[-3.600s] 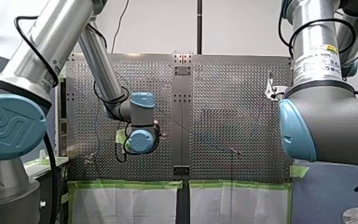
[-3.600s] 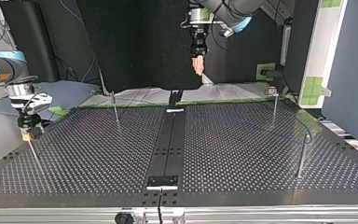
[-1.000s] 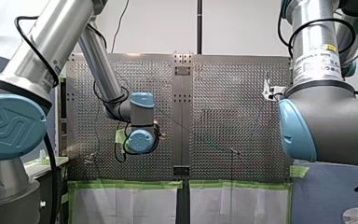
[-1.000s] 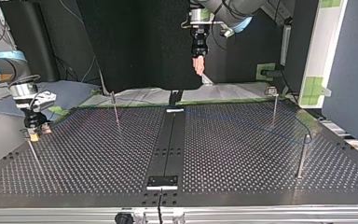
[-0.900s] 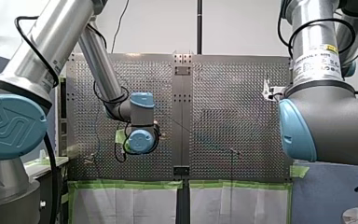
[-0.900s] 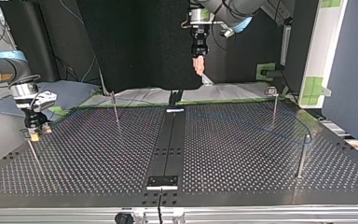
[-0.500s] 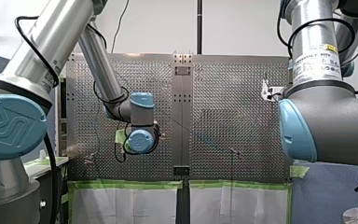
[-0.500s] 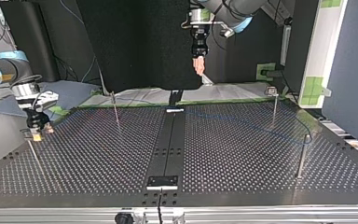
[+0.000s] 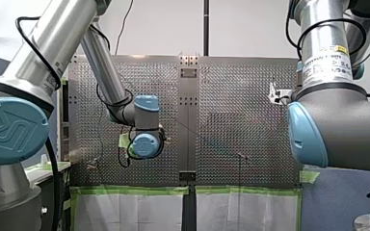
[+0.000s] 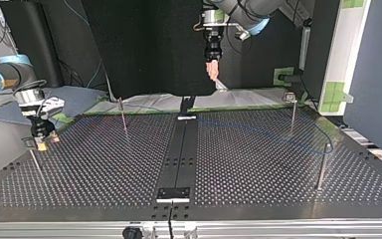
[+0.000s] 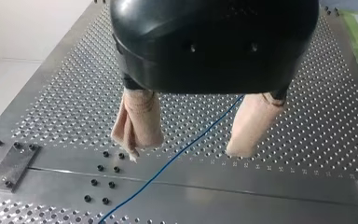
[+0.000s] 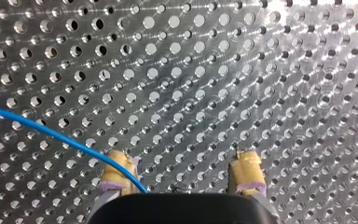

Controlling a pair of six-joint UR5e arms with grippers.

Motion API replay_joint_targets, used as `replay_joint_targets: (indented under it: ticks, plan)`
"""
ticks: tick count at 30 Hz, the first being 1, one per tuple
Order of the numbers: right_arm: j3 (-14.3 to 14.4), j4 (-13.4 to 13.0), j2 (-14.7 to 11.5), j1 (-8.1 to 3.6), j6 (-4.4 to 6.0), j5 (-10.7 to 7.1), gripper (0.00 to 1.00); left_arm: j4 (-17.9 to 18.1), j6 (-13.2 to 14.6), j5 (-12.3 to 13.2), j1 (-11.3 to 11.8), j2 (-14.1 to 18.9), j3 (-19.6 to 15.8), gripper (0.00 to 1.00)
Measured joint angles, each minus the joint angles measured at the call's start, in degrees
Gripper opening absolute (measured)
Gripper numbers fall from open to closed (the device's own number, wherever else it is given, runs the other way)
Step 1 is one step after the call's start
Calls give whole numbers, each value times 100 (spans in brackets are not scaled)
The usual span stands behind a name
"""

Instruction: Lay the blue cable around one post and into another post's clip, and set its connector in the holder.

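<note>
Your blue cable (image 10: 298, 139) lies slack over the right half of the table (image 10: 104, 169) in the top view; it looks thin, light and floppy. My left gripper (image 11: 184, 150) and my right gripper (image 12: 182, 158) both stand spread, gripping nothing. Pinch it gently, close to where it must bend.

Thin blue cable (image 11: 168, 161) lies, seemingly slack, across the table (image 11: 307, 116).

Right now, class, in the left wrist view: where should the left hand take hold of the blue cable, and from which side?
Probably the straight stretch of blue cable lying flat on the centre strip, taken from straight above. It runs diagonally beneath the gap of the open left hand, with nothing crowding it.
</note>
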Motion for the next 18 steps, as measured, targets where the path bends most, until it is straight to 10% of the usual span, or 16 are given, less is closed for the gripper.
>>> replay_joint_targets:
  ticks: [18]
  plan:
    - [151, 33, 16, 43, -109, 96, 100, 0, 0, 0, 40, -1, 0, 100]
